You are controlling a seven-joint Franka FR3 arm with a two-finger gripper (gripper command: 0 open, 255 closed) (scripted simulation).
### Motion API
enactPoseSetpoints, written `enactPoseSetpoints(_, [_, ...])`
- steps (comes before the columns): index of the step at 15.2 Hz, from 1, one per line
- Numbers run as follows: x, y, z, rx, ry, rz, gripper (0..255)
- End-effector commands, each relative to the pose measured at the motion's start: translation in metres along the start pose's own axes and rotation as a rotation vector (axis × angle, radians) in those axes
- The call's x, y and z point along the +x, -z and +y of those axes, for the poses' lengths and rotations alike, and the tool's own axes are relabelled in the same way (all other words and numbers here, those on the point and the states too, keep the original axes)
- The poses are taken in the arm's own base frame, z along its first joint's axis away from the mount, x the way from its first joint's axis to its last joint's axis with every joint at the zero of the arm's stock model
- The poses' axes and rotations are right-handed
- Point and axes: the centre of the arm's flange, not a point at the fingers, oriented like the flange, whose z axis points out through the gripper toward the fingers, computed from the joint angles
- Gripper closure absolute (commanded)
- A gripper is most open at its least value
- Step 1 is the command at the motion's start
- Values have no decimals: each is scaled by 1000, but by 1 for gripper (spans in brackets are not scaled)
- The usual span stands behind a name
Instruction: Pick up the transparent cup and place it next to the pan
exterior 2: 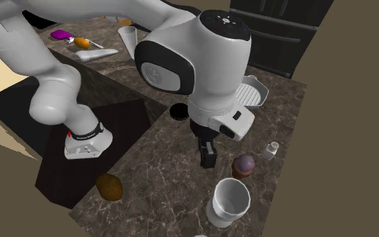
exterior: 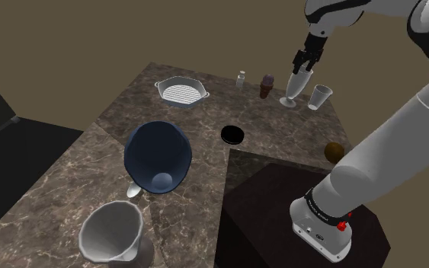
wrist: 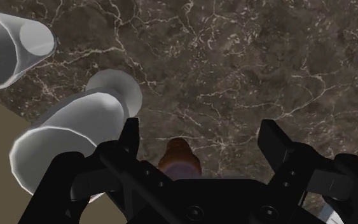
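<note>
My pincer, fingers apart, clasps nothing; the pale translucent stemmed cup sits at its ten o'clock, so I should shift there.

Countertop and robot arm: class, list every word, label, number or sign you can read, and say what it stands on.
None can be read.
The dark band round the foot of the arm carries small white marks, too small to read.
Nothing on the countertop shows lettering.

Pale, tapered cup stands upright on the marbled worktop — well apart from the white, perforated pan.
</note>
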Motion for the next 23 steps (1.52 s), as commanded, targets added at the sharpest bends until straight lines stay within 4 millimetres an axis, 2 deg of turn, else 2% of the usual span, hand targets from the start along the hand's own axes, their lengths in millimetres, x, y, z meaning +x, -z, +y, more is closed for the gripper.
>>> enactPoseSetpoints(1, [15, -5, 21, -3, 0, 6, 0])
enactPoseSetpoints(7, [53, -20, 80, -9, -5, 21, 0])
enactPoseSetpoints(15, [54, -60, 81, -9, -5, 21, 0])
enactPoseSetpoints(22, [54, -60, 81, -9, -5, 21, 0])
enactPoseSetpoints(23, [54, -60, 81, -9, -5, 21, 255])
